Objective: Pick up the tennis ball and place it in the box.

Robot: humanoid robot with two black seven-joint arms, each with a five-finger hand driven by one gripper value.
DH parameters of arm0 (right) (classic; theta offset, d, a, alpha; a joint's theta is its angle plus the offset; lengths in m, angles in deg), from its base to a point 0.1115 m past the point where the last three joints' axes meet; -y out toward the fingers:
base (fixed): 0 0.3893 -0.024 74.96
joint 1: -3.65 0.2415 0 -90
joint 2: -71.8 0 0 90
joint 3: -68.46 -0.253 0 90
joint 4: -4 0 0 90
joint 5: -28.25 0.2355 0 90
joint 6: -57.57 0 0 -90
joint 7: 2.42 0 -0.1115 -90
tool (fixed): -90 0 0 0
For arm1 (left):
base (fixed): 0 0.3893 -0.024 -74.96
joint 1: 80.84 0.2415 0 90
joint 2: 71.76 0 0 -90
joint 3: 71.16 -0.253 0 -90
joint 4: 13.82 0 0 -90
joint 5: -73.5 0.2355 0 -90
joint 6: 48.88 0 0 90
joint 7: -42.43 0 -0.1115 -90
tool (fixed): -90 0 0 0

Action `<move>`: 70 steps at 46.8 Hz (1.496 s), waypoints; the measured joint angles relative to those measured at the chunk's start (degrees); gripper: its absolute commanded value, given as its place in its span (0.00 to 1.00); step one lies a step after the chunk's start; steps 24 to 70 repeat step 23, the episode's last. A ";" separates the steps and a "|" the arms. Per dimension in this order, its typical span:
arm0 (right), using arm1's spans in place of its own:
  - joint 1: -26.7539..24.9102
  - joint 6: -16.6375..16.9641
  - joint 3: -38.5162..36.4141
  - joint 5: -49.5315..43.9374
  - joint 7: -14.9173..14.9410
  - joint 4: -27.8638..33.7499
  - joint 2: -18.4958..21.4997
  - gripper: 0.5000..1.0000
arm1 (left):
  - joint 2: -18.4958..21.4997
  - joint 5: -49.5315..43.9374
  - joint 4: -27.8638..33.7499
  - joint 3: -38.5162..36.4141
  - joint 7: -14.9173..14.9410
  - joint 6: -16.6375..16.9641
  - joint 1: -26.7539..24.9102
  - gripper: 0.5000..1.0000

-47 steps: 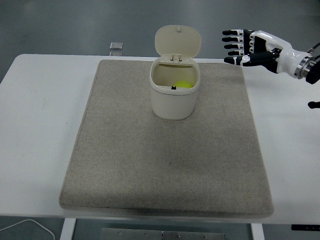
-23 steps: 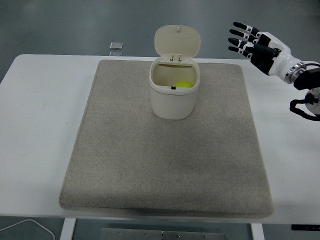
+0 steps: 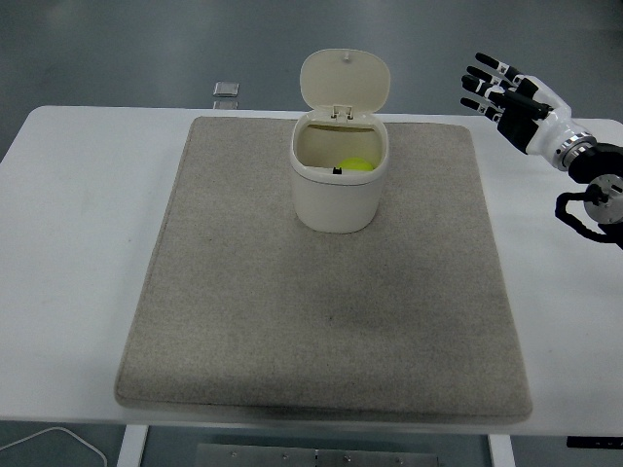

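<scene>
head view: the tennis ball (image 3: 356, 164) already lies inside the box (image 3: 338, 185), a cream bin standing upright on the grey mat (image 3: 321, 292) a little toward twelve o'clock of the mat's middle, its hinged lid (image 3: 346, 80) tipped up and back so the mouth is open to the camera. only the ball's yellow-green top shows, low against the wall of the bin on the three o'clock side. the right hand (image 3: 506, 92) hangs in the air at about two o'clock of the box, well apart from it, above the far right corner of the mat and the worktop (image 3: 68, 224) edge there; its fingers (image 3: 484, 72) are spread wide and straight, pointing toward ten o'clock, and hold nothing. the forearm runs off toward four o'clock to the picture's right edge. the left arm is not in view. from the hand, the ball lies toward eight o'clock and below, down inside the bin, so the placing looks done and, as i judge it, all that is left is to draw the arm clear. the ball is round, so no axis matters; the raised lid is the one thing standing tall, and it is on the bin's far side, away from the hand's path out. the mat around the bin is bare, a small dark object (image 3: 226, 89) lies beyond the worktop's far edge at eleven o'clock, and a white cable (image 3: 58, 440) shows near the bottom left corner.
</scene>
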 measured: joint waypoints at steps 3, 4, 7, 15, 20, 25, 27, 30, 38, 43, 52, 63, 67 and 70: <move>-0.07 0.22 0.13 -0.68 0.00 0.00 0.51 0.85 | 0.00 0.00 0.01 0.01 0.00 0.00 0.02 0.98; -0.09 0.36 0.25 -0.78 0.00 -0.01 0.64 0.86 | 0.00 0.00 0.02 0.01 0.00 0.00 0.03 0.98; -0.19 0.75 0.56 -0.88 0.00 -0.03 0.76 0.86 | 0.00 0.00 0.02 0.01 0.00 0.00 -0.01 0.98; -0.27 0.85 0.65 -0.98 0.13 0.00 0.79 0.86 | 0.00 0.00 -0.04 0.01 0.00 0.00 -0.02 0.98; -0.25 0.68 0.52 -1.03 0.34 0.00 0.85 0.86 | 0.00 0.00 -0.02 0.01 0.00 0.00 0.00 0.98; -0.25 0.62 0.33 -1.03 0.47 0.00 0.85 0.86 | 0.00 0.00 0.00 0.01 0.00 0.00 0.02 0.98; -0.25 0.62 0.33 -1.03 0.47 0.00 0.85 0.86 | 0.00 0.00 0.00 0.01 0.00 0.00 0.02 0.98; -0.25 0.62 0.33 -1.03 0.47 0.00 0.85 0.86 | 0.00 0.00 0.00 0.01 0.00 0.00 0.02 0.98; -0.25 0.62 0.33 -1.03 0.47 0.00 0.85 0.86 | 0.00 0.00 0.00 0.01 0.00 0.00 0.02 0.98; -0.25 0.62 0.33 -1.03 0.47 0.00 0.85 0.86 | 0.00 0.00 0.00 0.01 0.00 0.00 0.02 0.98; -0.25 0.62 0.33 -1.03 0.47 0.00 0.85 0.86 | 0.00 0.00 0.00 0.01 0.00 0.00 0.02 0.98; -0.25 0.62 0.33 -1.03 0.47 0.00 0.85 0.86 | 0.00 0.00 0.00 0.01 0.00 0.00 0.02 0.98; -0.25 0.62 0.33 -1.03 0.47 0.00 0.85 0.86 | 0.00 0.00 0.00 0.01 0.00 0.00 0.02 0.98; -0.25 0.62 0.33 -1.03 0.47 0.00 0.85 0.86 | 0.00 0.00 0.00 0.01 0.00 0.00 0.02 0.98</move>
